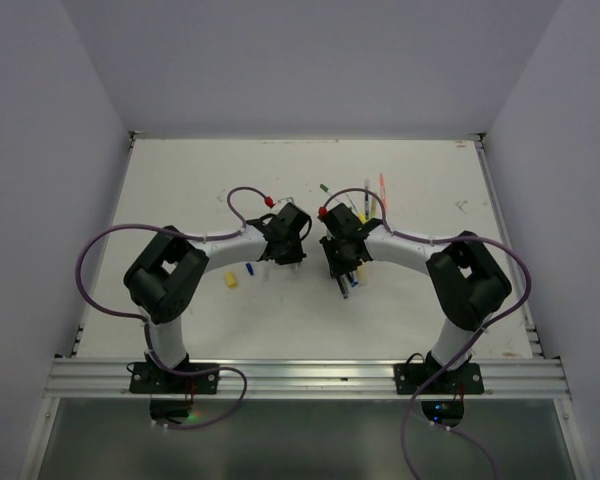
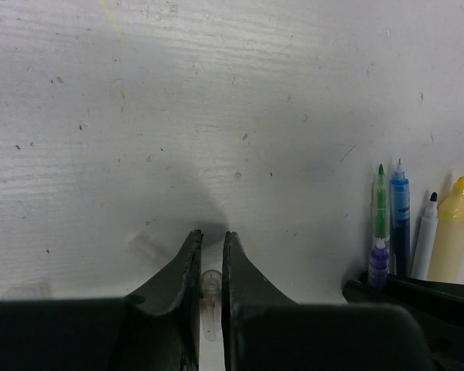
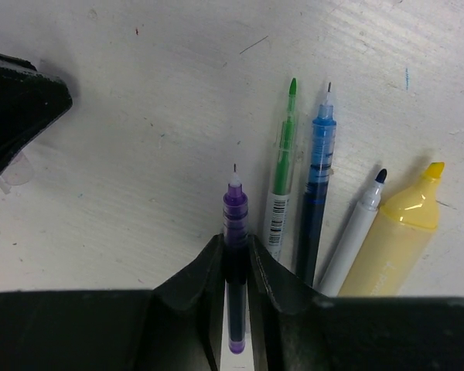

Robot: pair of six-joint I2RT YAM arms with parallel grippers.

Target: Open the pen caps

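Right wrist: pen (image 3: 234, 210) inside claw (image 3: 233, 243) (uncapped)

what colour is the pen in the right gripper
Purple. The pen between the fingers of the right gripper shows best in the right wrist view.

Rear of purple pen (image 3: 234, 209) visible in right gripper (image 3: 234, 241); clear cap (image 2: 209, 283) blurred, half-hidden in left gripper (image 2: 211, 234)
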